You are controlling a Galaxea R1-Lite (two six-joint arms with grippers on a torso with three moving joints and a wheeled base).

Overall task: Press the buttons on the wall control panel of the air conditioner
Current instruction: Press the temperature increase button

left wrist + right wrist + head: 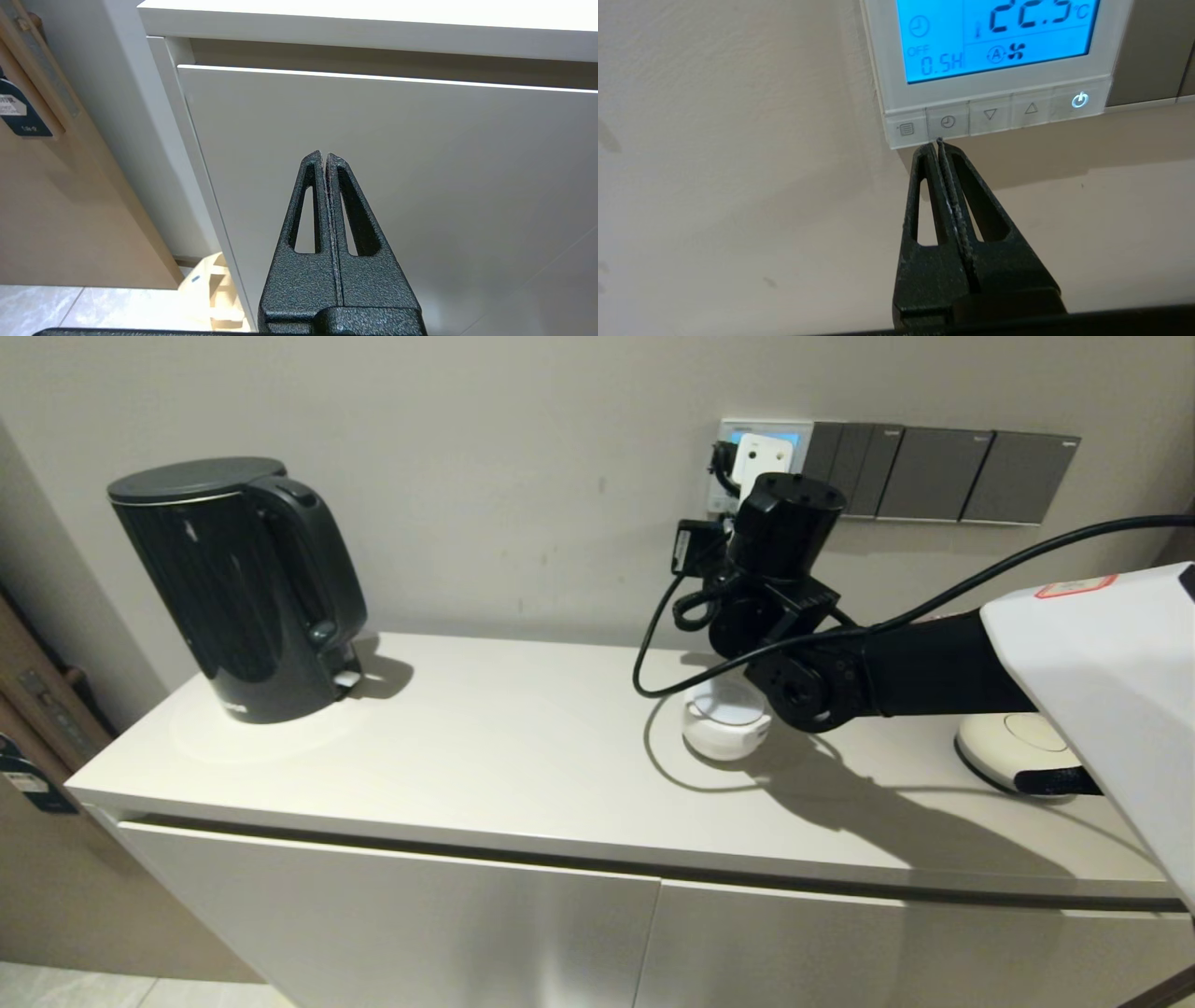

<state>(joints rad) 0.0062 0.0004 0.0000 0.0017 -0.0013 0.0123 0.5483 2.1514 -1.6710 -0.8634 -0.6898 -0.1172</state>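
The white-framed control panel (pixel 994 91) hangs on the wall with its screen lit blue, showing digits, a fan sign and "0.5H". It also shows in the head view (pixel 733 434), mostly hidden behind my right wrist. A row of pale buttons (pixel 990 114) runs along its lower edge: menu, clock (pixel 947 122), down, up, and a lit power button (pixel 1079 100). My right gripper (pixel 937 142) is shut and empty, its tip at the panel's lower edge just under the clock button. My left gripper (pixel 324 155) is shut and empty, low before the cabinet front.
Dark grey switch plates (pixel 943 474) sit right of the panel. On the white cabinet top (pixel 504 756) stand a black kettle (pixel 238 583), a small white round device (pixel 726 719) under my right arm, and a cream disc (pixel 1018 747). A black cable (pixel 990 577) loops along the arm.
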